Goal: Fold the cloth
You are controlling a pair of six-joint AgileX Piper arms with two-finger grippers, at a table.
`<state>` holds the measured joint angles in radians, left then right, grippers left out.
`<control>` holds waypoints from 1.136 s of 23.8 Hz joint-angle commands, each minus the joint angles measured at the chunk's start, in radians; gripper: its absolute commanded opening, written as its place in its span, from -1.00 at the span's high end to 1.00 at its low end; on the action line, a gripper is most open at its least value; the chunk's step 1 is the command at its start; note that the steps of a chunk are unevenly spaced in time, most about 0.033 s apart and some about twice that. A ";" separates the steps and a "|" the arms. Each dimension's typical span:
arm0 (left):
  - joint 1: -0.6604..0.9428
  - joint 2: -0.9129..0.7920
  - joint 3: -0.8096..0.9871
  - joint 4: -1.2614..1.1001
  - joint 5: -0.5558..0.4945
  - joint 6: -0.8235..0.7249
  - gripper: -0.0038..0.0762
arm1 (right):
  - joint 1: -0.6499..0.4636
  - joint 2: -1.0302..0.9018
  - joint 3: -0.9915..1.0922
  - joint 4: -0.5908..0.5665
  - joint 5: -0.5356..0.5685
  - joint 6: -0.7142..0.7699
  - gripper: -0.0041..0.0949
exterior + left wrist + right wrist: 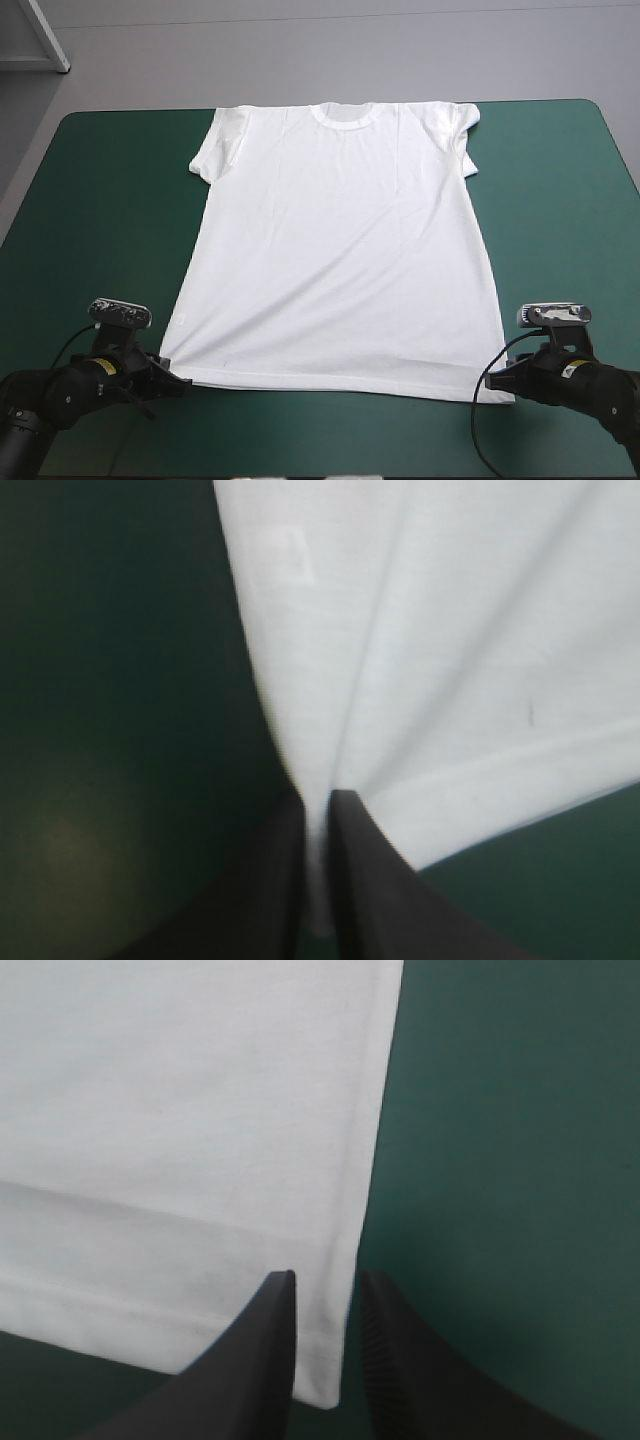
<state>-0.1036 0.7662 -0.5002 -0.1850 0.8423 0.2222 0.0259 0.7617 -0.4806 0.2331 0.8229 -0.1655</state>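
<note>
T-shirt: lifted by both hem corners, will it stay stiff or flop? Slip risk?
Probably floppy: creases fan out from where the left gripper pinches the T-shirt, so the span between corners should sag. Likely light: it lies thin and flat on the table. Slip risk seems greater at the right gripper, which holds only the hem's very corner.

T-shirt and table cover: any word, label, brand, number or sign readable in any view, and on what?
None can be read.
T-shirt: plain white, with one faint pale rectangle near its side edge, too blurred to read.
Teal-green cover: no text.
</note>
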 commanded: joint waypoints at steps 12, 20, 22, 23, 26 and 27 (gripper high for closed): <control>-0.004 0.244 -0.228 -0.001 -0.386 -0.113 -0.30 | -0.008 0.136 -0.292 0.013 -0.403 -0.026 0.28; -0.004 0.728 -0.660 -0.002 -0.375 -0.099 -0.30 | -0.008 0.407 -0.441 0.017 -0.454 -0.068 0.28; -0.004 0.804 -0.732 -0.002 -0.372 -0.096 -0.30 | -0.008 0.436 -0.445 0.021 -0.477 -0.068 0.28; -0.004 0.833 -0.759 -0.002 -0.368 -0.094 -0.30 | -0.008 0.448 -0.445 0.021 -0.488 -0.068 0.28; -0.004 0.967 -0.876 -0.002 -0.341 -0.084 -0.30 | -0.008 0.481 -0.445 0.021 -0.483 -0.068 0.28; -0.004 0.999 -0.904 -0.002 -0.332 -0.084 -0.30 | -0.008 0.487 -0.445 0.021 -0.477 -0.068 0.28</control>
<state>-0.1036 1.7355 -1.3096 -0.1759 0.5277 0.1348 0.0259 1.2569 -0.8878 0.2480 0.3977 -0.2226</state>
